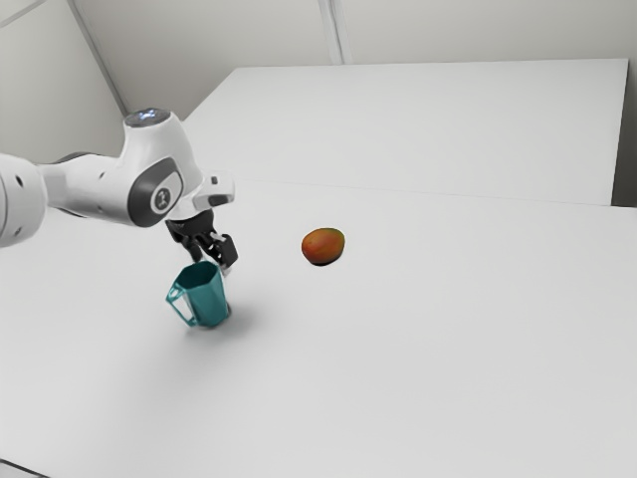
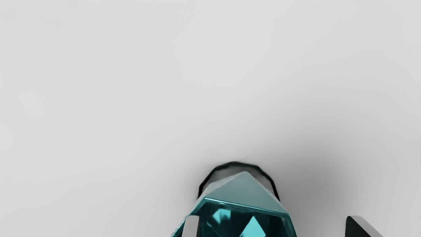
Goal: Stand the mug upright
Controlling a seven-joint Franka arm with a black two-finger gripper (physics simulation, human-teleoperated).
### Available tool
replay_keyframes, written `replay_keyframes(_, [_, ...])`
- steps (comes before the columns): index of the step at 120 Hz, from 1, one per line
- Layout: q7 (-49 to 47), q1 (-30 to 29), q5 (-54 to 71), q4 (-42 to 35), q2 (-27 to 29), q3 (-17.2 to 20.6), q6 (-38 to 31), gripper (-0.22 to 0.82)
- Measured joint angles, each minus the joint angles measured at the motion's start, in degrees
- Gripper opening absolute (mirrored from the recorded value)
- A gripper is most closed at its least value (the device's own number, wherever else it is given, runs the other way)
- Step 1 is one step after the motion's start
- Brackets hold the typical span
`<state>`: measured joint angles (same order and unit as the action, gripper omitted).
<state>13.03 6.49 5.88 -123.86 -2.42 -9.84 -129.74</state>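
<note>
teal mug [image 1: 207,301] stands mouth up on table [image 1: 418,349]; gripper [image 1: 213,259] released near rim, fingers apart.

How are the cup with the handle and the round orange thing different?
The mug is teal, but the orange thing is orange-red with a bit of green. The mug has a handle and an open, hollow top, while the orange thing has no handle or opening. The mug has flat sides and corners; the orange thing is smoothly rounded. Both are on the white table.
</note>
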Motion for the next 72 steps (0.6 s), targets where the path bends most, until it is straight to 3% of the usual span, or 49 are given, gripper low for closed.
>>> replay_keyframes(28, [0.2, 0.1, 0.4, 8.2, 1.6, 0.0, 5.6, 0.56])
replay_keyframes(72, [-0.2, 1.1, 0.9, 22.6, 3.4, -0.8, 19.3, 0.6])
